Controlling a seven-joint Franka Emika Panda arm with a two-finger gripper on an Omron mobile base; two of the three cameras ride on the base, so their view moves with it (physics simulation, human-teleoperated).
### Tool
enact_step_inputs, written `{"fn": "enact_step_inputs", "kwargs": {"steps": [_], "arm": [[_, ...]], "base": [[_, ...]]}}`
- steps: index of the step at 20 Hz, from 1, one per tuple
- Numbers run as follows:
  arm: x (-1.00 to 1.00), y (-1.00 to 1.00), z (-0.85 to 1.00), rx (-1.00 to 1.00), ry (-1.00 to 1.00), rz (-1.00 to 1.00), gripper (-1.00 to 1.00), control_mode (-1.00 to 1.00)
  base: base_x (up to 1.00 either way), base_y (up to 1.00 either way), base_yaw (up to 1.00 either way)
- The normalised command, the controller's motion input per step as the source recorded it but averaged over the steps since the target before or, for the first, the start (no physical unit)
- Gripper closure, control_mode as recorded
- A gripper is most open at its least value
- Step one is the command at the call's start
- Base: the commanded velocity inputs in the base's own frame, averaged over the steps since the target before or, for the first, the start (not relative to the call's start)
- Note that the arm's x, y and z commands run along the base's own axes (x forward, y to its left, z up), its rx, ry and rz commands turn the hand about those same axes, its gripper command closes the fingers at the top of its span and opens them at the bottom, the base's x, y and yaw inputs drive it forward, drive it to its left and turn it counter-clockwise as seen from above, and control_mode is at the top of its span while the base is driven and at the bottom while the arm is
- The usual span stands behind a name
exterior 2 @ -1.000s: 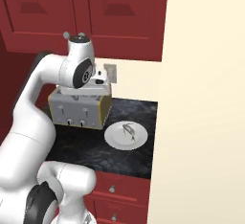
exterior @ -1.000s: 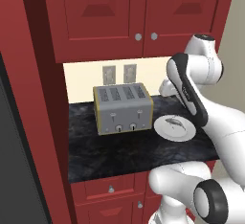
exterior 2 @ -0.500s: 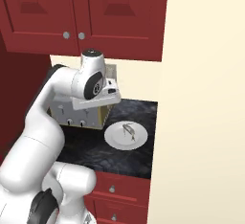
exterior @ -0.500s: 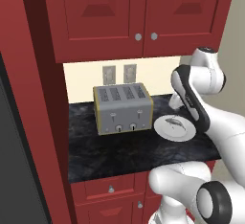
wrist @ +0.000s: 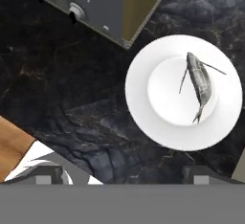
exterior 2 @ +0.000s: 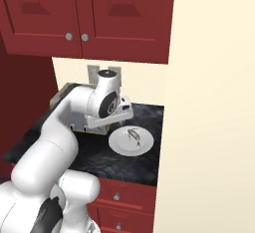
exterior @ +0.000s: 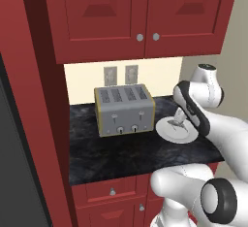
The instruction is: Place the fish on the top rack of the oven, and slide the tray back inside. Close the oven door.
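Left base view: over the last second the arm has swung forward and right, its wrist dropping from in front of the cabinet doors to just above the plate (exterior: 175,131) at the right end of the counter (exterior: 121,153). The fish (exterior: 178,122) lies on that plate, partly behind the forearm. This looks like the approach to the pick-up, so the task is only starting. The toaster (exterior: 125,109) stands just left of the plate, apart from it.

Right base view: the head of the arm has come down from high by the cabinets (exterior 2: 74,13) to hang beside the plate (exterior 2: 130,141), with the fish (exterior 2: 133,135) lying untouched near its middle. The cream wall (exterior 2: 214,102) shuts in the plate's right side, so I judge there is little room to swing that way.

Hand view: the gripper (wrist: 122,176) looks straight down, fingertips (wrist: 48,176) wide apart and holding nothing. The fish (wrist: 198,85) sits up and to the right of the line between them, so the hand probably needs to shift over before descending. The toaster's corner (wrist: 115,12) comes close to the plate rim (wrist: 139,117) and could crowd a finger
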Motion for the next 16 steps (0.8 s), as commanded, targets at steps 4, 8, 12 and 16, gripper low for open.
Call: {"fn": "enact_step_inputs", "kwargs": {"steps": [4,8,12,16], "arm": [[0.36,0.00,-0.55,-0.10,0.03,0.00,-1.00,-1.00],[0.31,-0.09,-0.50,-0.02,0.04,0.00,-1.00,-1.00],[0.10,-0.15,-0.13,-0.02,0.00,-0.01,-1.00,-1.00],[0.05,-0.26,-0.04,-0.07,0.00,-0.03,-1.00,-1.00]], "base": [[0.00,0.00,0.00],[0.00,0.00,0.00],[0.00,0.00,0.00],[0.00,0.00,0.00]]}}
